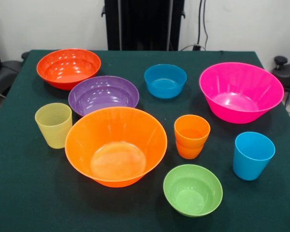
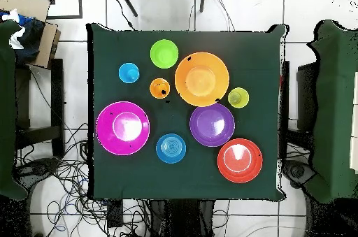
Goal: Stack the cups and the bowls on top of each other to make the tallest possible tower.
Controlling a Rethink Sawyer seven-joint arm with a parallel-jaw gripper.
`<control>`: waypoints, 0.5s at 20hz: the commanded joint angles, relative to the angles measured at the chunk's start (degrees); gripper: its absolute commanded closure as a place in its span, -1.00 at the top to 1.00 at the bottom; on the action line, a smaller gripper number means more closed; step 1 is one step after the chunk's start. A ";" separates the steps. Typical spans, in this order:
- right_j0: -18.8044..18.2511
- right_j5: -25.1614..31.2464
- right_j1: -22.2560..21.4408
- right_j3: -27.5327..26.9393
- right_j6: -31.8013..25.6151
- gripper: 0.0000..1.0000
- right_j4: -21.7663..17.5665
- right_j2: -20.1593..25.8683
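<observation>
All vessels stand apart and upright on the green table (image 1: 19, 193); there is no tower. Large orange bowl (image 1: 116, 145) (image 2: 201, 78) sits centre front, purple bowl (image 1: 104, 94) (image 2: 212, 124) and red-orange bowl (image 1: 67, 67) (image 2: 240, 159) behind it. Hot pink bowl (image 1: 240, 92) (image 2: 123, 128) is at the right, blue bowl (image 1: 165, 80) (image 2: 170, 148) at the back, lime green bowl (image 1: 192, 189) (image 2: 163, 53) in front. Ribbed yellow-green cup (image 1: 53, 124) (image 2: 238, 98), orange cup (image 1: 191, 136) (image 2: 160, 88) with a stepped wall, and sky blue cup (image 1: 252, 154) (image 2: 129, 73) stand between. No separate yellow cup shows. The gripper is out of view.
The robot's black pedestal (image 1: 144, 24) stands behind the table's far edge. Loose cables (image 2: 63, 178) lie on the tiled floor around the table. Other green-covered furniture (image 2: 335, 108) flanks the table on both sides in the overhead view.
</observation>
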 commanded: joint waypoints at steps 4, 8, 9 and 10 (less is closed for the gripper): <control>-2.14 9.24 4.19 -7.66 14.39 -1.00 1.94 0.25; 1.10 4.09 -5.92 9.60 4.15 -1.00 -5.12 2.32; 1.92 2.14 -8.47 14.17 1.59 -1.00 -6.53 2.54; 2.35 0.70 -10.50 17.53 -0.69 -1.00 -7.65 2.74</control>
